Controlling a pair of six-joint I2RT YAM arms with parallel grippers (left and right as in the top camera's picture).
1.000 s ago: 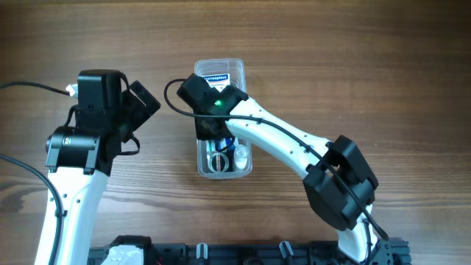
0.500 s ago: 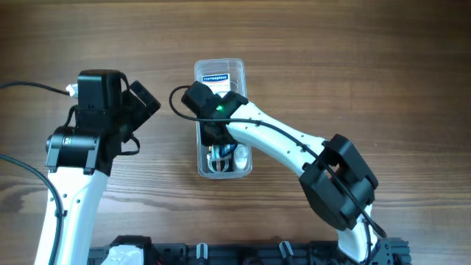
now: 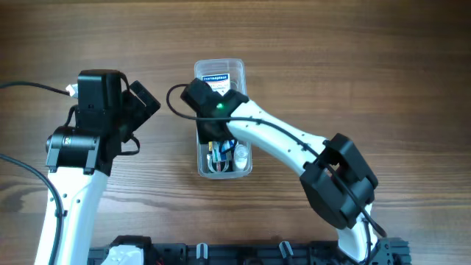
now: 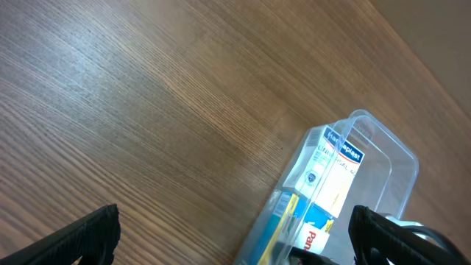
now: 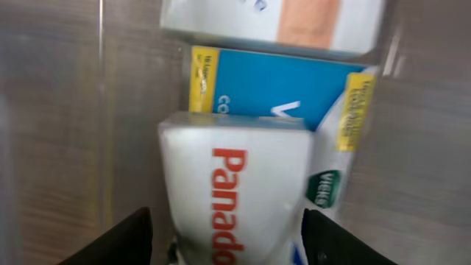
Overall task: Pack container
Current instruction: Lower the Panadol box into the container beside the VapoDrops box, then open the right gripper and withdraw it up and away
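A clear plastic container is set at the middle of the wooden table, its long sides running from 12 o'clock to 6 o'clock in the overhead view. Several small packs are held inside it. A box with a blue-and-white label is laid flat at the 12 o'clock end.

The right arm is stretched in from about 4 o'clock, and the right claw is lowered into the middle of the container. In the right wrist view, its two dark fingers are seen apart, one on each side of a white box with red lettering. A thin gap is shown between the box and the finger at 9 o'clock. Whether the finger at 3 o'clock is touching the box cannot be told. Beyond the white box, towards 12 o'clock in that view, a blue box with a yellow strip is seen, and a green-and-white packet is wedged just beside the white box at 3 o'clock.

The left claw is held above bare wood at 9 o'clock of the container, well apart from it. Its fingers are spread wide and nothing is gripped between them.
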